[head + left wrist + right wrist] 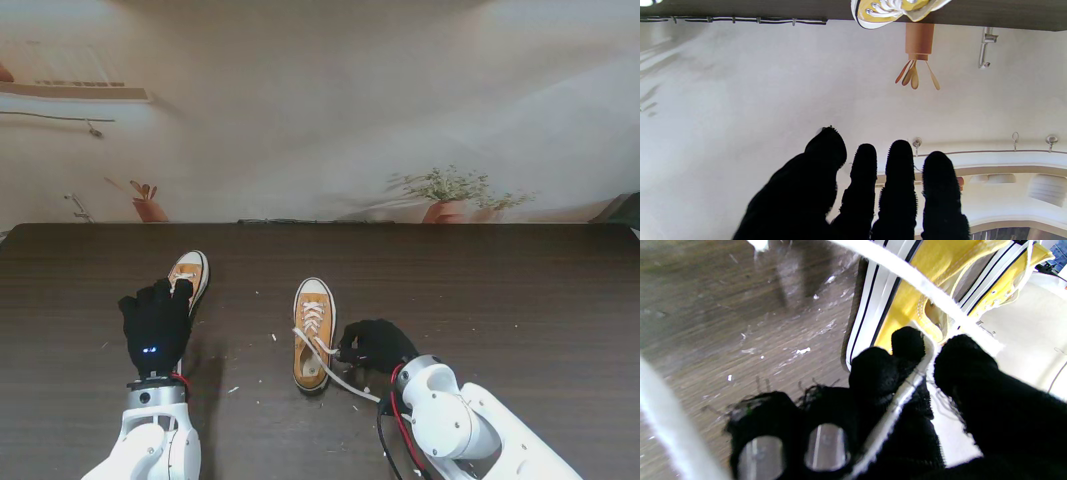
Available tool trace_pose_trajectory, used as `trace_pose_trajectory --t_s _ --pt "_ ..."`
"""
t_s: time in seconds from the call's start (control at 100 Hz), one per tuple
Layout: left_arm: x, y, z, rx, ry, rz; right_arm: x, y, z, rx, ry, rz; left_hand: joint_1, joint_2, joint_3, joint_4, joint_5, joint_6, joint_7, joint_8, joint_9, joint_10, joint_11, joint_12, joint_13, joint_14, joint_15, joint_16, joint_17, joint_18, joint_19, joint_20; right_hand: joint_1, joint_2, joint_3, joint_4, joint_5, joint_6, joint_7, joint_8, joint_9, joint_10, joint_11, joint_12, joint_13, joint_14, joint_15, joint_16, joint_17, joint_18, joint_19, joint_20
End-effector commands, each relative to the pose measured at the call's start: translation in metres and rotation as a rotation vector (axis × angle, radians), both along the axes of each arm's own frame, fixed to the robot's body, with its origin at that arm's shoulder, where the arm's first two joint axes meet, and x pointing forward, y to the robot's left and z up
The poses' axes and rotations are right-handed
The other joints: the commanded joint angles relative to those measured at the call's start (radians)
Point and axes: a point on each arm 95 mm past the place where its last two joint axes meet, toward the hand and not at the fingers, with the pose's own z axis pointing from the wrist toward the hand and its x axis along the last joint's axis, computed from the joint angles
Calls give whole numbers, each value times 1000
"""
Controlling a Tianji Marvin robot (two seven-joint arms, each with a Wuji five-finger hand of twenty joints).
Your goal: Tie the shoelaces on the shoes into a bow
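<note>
A white lace (907, 391) is pinched between the fingers (907, 343) and thumb of the right hand (375, 345), the lace being seen in the right wrist view to run down across the palm; the outer two fingers are curled in, with bare metal showing at their tips. This grip appears meant to keep one lace end controlled and drawn away from the eyelets so a loop or crossing can be formed. The hand is set just beside the right shoe (313, 335), at its right flank near the opening, and a length of lace is seen in the stand view to trail from the shoe across the table (520, 290) toward the robot. No bow is visible on this shoe, so the tying is judged to be at an early stage. The fingers (897, 180) of the left hand (155, 322) are held straight and slightly apart, with nothing gripped; the hand is raised above the heel end of the left shoe (189, 275), apparently kept waiting until a second lace end must be taken. No containers are present; of the shoes' insides, a pale insole is shown at the right shoe's opening.
</note>
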Motion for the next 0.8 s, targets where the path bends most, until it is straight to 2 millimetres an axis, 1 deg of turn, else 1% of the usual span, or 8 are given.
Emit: trace_pose_trajectory --t_s 0.0,0.04,0.15,0.28,0.41,0.58,0.66,0.79 --pt "0 2 3 -1 5 -2 -1 0 -2 -5 14 8 -6 -36 55 28 29 46 -34 -41 -15 27 -12 -62 -34 27 -8 -21 -27 45 -3 10 18 4 -35 -5 13 -26 23 -20 60 10 18 16 30 -59 70 6 38 -23 278 -4" --pt "-1 2 3 -7 19 -8 -1 0 -2 -5 15 9 -55 -31 26 40 48 63 -107 -104 -33 29 -24 -124 -56 33 -28 -27 -50 43 -22 1 18 3 -36 -5 14 -27 24 -19 61 9 18 16 30 -59 70 6 38 -23 278 -4" --pt "-7 -2 4 -29 111 -41 -1 0 -2 -6 17 9 -122 -15 -36 72 86 83 -313 -241 -73 33 -91 -181 -106 40 -100 -46 -105 32 -84 -35 18 3 -35 -5 14 -26 24 -20 61 11 18 16 30 -59 70 6 38 -23 278 -4" --pt "-16 -9 7 -27 197 -79 -1 0 -2 -7 17 9 -226 31 -70 116 124 111 -517 -280 -101 36 -151 -219 -138 40 -158 -53 -136 20 -124 -67 18 2 -36 -5 14 -27 24 -20 62 11 18 16 30 -59 70 6 38 -23 278 -4" --pt "-22 -19 11 -3 241 -113 -1 0 -1 -7 15 8 -268 50 -93 128 141 119 -590 -297 -109 33 -172 -230 -148 36 -176 -55 -144 13 -136 -73 18 3 -36 -5 14 -27 25 -20 61 10 17 16 30 -59 70 6 38 -23 278 -4" --pt "-32 -34 13 -1 340 -164 -2 -1 -1 -3 15 5 -277 115 -224 151 160 138 -698 -333 -116 36 -202 -237 -158 39 -205 -47 -157 4 -158 -71 19 3 -36 -5 14 -26 25 -21 61 11 18 16 30 -59 70 6 38 -23 278 -4" --pt "-37 -45 13 -5 378 -194 -2 -1 -1 -3 15 5 -289 140 -250 150 177 143 -731 -348 -103 41 -206 -237 -150 44 -205 -44 -152 10 -156 -67 19 3 -36 -5 13 -29 25 -21 61 10 18 16 30 -59 70 6 38 -23 278 -4" --pt "-39 -63 11 2 368 -300 -2 -1 -2 -2 16 5 -251 121 -240 159 198 100 -722 -334 -73 36 -196 -229 -123 39 -193 -37 -131 12 -146 -60 19 4 -38 -6 13 -28 25 -21 61 10 18 16 30 -59 70 6 38 -23 278 -4"
